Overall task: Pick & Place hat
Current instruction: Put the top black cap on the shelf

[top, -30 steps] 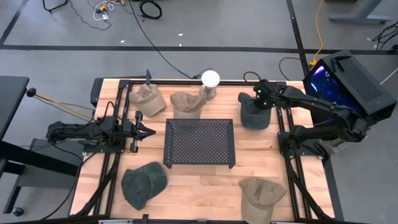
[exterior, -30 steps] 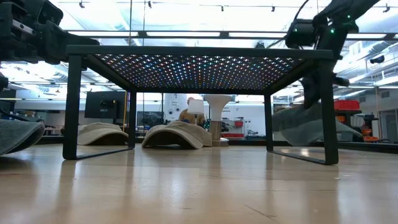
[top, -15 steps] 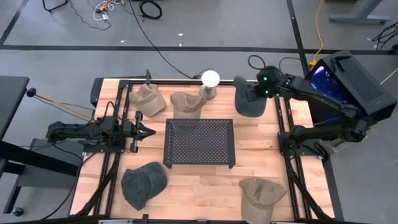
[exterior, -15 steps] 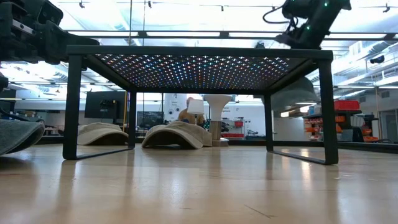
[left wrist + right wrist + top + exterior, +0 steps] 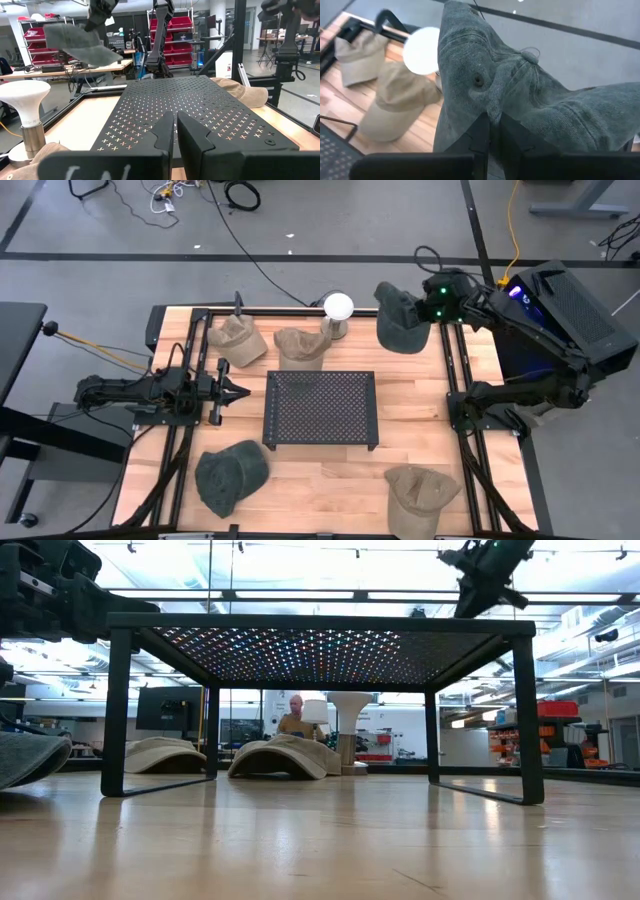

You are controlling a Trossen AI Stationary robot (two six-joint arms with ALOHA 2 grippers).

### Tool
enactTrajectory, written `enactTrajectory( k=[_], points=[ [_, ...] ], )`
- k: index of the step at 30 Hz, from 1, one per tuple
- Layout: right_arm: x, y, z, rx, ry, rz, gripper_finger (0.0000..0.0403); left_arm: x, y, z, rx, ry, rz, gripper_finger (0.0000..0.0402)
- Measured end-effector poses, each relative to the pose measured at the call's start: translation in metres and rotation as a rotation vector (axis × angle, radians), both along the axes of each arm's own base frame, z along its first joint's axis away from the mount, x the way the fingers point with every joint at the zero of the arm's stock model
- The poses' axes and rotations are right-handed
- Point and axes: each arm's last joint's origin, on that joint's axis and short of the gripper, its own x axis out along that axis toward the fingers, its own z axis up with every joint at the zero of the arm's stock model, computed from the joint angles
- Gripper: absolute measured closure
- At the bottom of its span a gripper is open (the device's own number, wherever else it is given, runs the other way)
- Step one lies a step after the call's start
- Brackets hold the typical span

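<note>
Fabric is all the right hand [image 5: 428, 308] has to hold on by: its fingers are pinched narrow on a fold of the dark green hat [image 5: 398, 320], which hangs in the air over the far right corner of the surface [image 5: 320, 470], near the white lamp [image 5: 338, 307]. The wrist view shows the cloth bunched between the fingertips with most of the hat drooping free below. To my eye that is a thin grip; a quick swing could let the fold slide out and drop the hat short of wherever it is meant to go, maybe onto the tan cap [image 5: 301, 347] or half across the black perforated rack [image 5: 320, 408]. The dangling brim could also brush the lamp and tip it if the arm travels low toward the middle. I would want it carried high and slowly. The left hand [image 5: 232, 392] waits with fingers together, holding nothing, just beside the rack's left edge, so a wide sweep across could crowd it.
</note>
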Motion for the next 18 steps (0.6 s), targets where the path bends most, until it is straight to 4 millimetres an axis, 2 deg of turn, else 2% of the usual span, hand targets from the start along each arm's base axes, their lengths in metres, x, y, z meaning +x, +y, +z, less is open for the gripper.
enactTrajectory(
  k=[11,18],
  points=[
    [0.000,0.015,0.039,-0.070,-0.098,0.067,0.0367,0.000,0.000,0.000,0.000,0.000,0.000,0.0372],
    [-0.001,0.023,0.051,-0.085,-0.129,0.101,0.0367,0.000,0.000,0.000,0.000,0.000,0.000,0.0372]
  ],
)
